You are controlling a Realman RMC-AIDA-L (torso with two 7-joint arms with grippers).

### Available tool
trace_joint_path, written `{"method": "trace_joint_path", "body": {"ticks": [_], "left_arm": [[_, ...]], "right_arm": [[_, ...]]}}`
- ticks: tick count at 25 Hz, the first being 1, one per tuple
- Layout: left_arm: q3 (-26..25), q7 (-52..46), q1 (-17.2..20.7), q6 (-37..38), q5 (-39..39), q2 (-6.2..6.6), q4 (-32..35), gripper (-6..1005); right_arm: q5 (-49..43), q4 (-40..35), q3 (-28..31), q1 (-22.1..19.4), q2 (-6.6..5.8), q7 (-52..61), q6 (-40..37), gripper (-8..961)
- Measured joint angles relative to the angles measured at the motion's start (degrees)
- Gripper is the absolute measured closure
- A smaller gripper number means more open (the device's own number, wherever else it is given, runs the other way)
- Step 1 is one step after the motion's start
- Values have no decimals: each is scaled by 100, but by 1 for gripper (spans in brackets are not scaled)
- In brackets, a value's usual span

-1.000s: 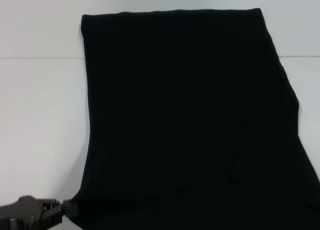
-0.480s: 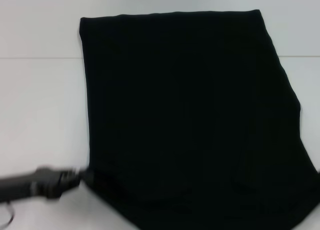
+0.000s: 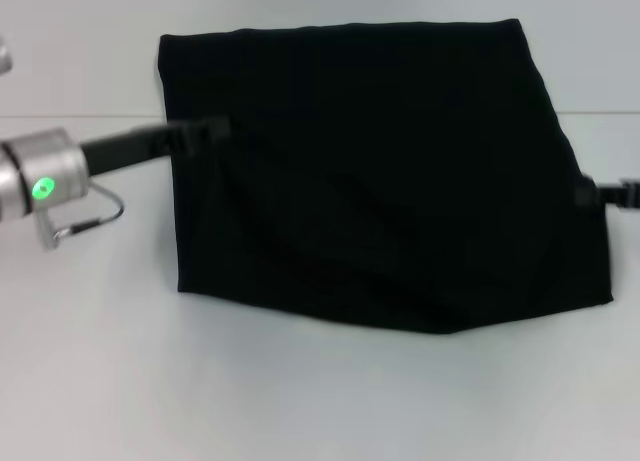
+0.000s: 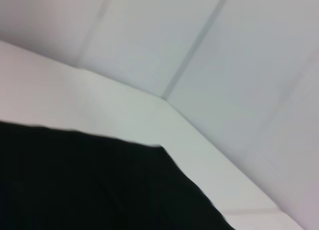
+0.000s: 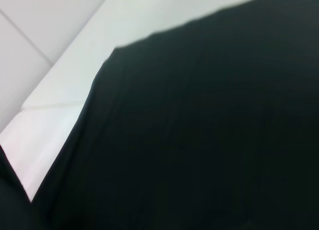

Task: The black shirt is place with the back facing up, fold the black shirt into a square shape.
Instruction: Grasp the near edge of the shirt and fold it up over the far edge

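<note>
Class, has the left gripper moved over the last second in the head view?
Yes. The left gripper went from the shirt's near corner up toward its far edge.

Plain black shirt (image 3: 390, 171), near half doubled over itself, on white table.

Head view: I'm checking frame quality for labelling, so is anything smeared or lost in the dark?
Head view: the left gripper is motion-blurred, and the black shirt shows folds only faintly. Both wrist views: the shirt's edges are soft against the pale table.
</note>
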Motion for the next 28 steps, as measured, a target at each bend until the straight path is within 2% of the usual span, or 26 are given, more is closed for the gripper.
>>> {"method": "trace_joint_path", "body": {"ticks": [3, 4, 9, 13, 19, 23, 25, 28], "left_arm": [[9, 11, -182, -546, -150, -32, -135, 974], [15, 86, -342, -1249, -393, -106, -280, 974], [46, 359, -562, -2077, -954, -185, -381, 974], [52, 622, -741, -2571, -1163, -186, -516, 974], [55, 1340, -867, -3306, -1377, -272, -912, 973], [32, 1773, -869, -3673, -1422, -439, -989, 973], [23, 1992, -871, -3842, -1428, -529, -1000, 973], [39, 2178, -877, -3960, -1430, -610, -1009, 973]], "right_arm": [[24, 308, -5, 418, -18, -3, 720, 898], [69, 359, -6, 515, -7, -14, 937, 898], [509, 674, -176, 1001, -1, -54, 2028, 897], [790, 909, -444, 1219, -31, -27, 2680, 897], [862, 1480, -583, 1284, 42, -185, 3573, 898], [918, 1721, -569, 1241, 208, -476, 4188, 897], [942, 1740, -561, 1222, 332, -603, 4396, 898], [1011, 1752, -576, 1203, 455, -787, 4595, 898]]}}
